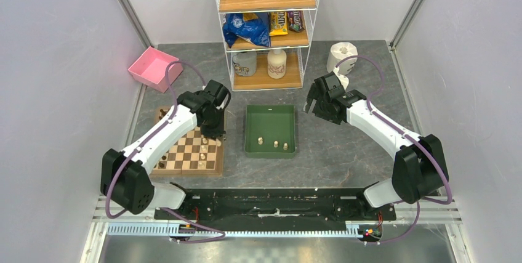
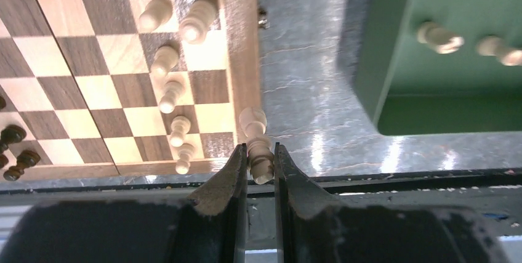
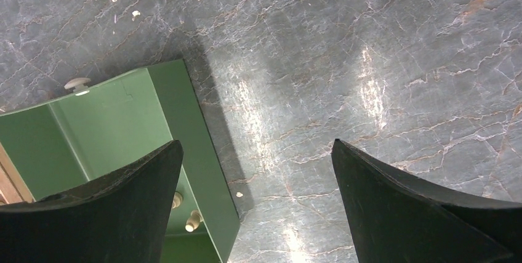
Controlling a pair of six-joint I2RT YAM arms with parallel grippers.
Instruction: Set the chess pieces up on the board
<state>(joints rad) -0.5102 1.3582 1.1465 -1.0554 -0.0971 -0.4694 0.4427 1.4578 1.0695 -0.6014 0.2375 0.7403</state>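
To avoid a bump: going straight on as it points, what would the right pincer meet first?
Probably the grey table, just beside the green tray; nothing else shows ahead of the right pincer.

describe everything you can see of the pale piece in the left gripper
The pale piece is a cream turned-wood chessman, one end wide and rounded, the stem ringed. The left gripper is shut on it, dark fingers pinching its other end. It is over the tan border of the board, by a row of pale pieces; contact with the board is unclear.
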